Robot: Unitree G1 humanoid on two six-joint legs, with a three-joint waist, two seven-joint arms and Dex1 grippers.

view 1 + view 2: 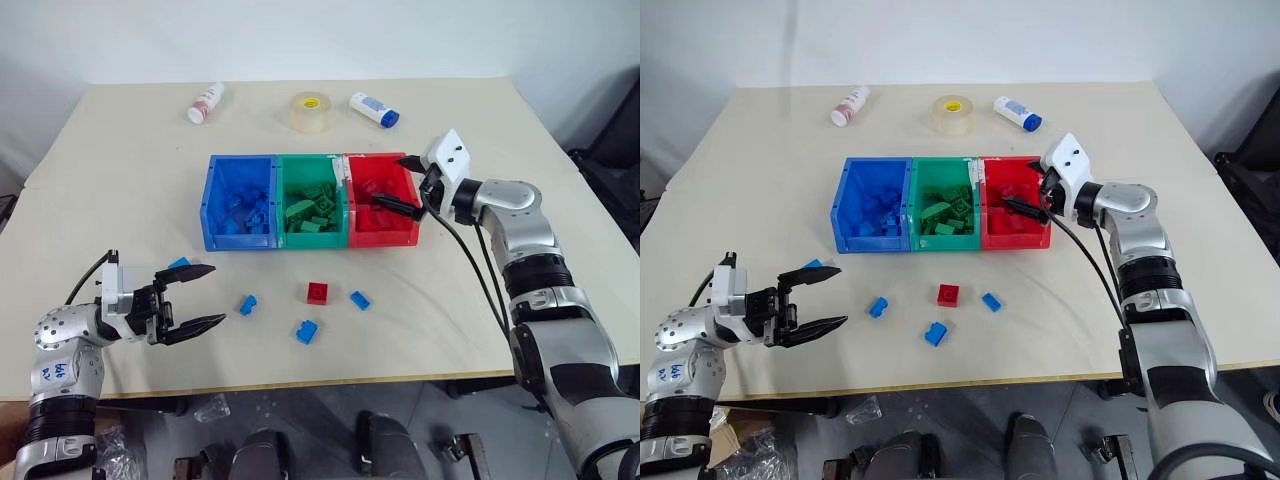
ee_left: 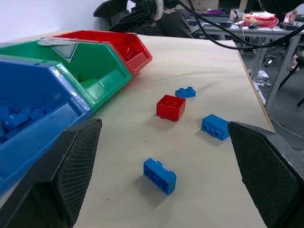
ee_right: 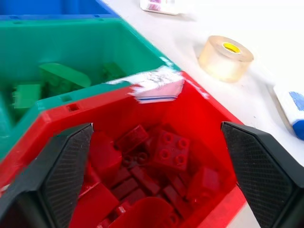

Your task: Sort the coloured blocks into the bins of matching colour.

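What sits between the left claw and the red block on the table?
In the left eye view, one blue block lies on the table between the open left claw and the red block; otherwise the stretch is bare.

Bins: three, joined in a row: blue, green, red. Loose blocks on the tabletop: three blue, plus one partly hidden blue piece; one red. Bottles: two. Tape rolls: one.

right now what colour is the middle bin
Green, clearest in the left eye view.
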